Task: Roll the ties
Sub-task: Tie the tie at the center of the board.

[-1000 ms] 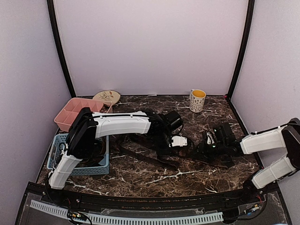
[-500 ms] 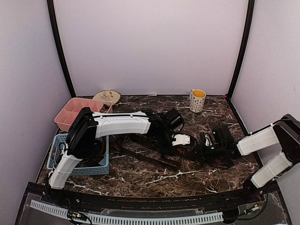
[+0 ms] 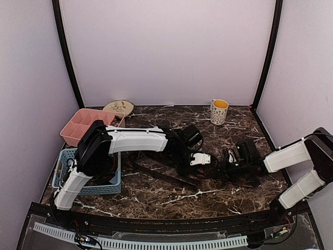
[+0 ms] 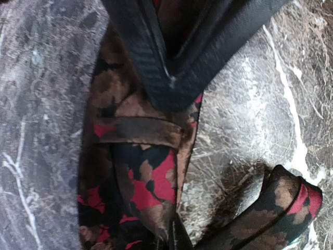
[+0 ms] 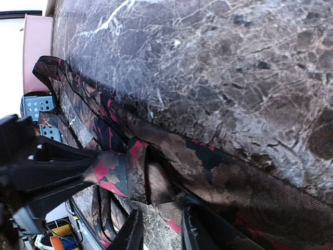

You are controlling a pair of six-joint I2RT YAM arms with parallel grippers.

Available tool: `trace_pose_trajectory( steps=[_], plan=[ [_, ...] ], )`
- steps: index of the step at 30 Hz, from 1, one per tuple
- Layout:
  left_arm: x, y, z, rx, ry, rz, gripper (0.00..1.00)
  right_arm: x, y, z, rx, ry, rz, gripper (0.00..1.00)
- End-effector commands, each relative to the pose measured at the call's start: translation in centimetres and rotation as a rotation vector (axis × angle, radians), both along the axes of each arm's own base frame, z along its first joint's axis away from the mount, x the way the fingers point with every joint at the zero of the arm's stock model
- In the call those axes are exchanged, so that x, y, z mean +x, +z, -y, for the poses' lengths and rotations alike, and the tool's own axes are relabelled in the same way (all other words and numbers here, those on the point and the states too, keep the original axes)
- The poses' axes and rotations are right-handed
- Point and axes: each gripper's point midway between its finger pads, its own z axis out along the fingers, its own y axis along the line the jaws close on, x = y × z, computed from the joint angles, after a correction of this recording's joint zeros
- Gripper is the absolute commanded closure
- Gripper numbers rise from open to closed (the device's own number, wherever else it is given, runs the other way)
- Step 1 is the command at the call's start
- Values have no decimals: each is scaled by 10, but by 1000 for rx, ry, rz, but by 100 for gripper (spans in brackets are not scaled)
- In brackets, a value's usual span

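Note:
A long tie (image 3: 161, 176) with a red, brown and black pattern lies across the middle of the marble table. In the left wrist view the tie (image 4: 151, 177) runs down the middle, and my left gripper (image 4: 174, 237) is pinched shut on its edge at the bottom. My left gripper (image 3: 205, 162) sits low at the table's centre. My right gripper (image 3: 222, 165) faces it closely. In the right wrist view my right gripper (image 5: 164, 234) stands open, just under a raised fold of the tie (image 5: 135, 166). The left gripper (image 5: 57, 172) holds that fold from the left.
My right gripper's black finger reaches over the tie's top in the left wrist view. A yellow-filled mug (image 3: 219, 111) stands at the back right. A pink divided tray (image 3: 78, 125), a plate (image 3: 118, 108) and a blue basket (image 3: 112, 186) sit at the left.
My right gripper has moved left and closed in on the left gripper at the tie's fold. The left gripper has shifted slightly and dipped lower over the tie.

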Motion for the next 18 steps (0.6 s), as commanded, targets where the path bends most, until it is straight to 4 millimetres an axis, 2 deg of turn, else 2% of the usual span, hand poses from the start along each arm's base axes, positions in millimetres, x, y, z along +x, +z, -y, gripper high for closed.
trace_pose_trajectory(
  steps=[1,9,18],
  plan=[
    [-10,-16,-2,4,-28,-45,100,5,2,4,-15,-22,6,77],
    [-14,-11,9,-61,-40,-78,100,10,5,7,-27,-56,13,80],
    [-19,-7,18,-117,-73,-91,100,18,18,6,-13,-71,59,79]
  ],
)
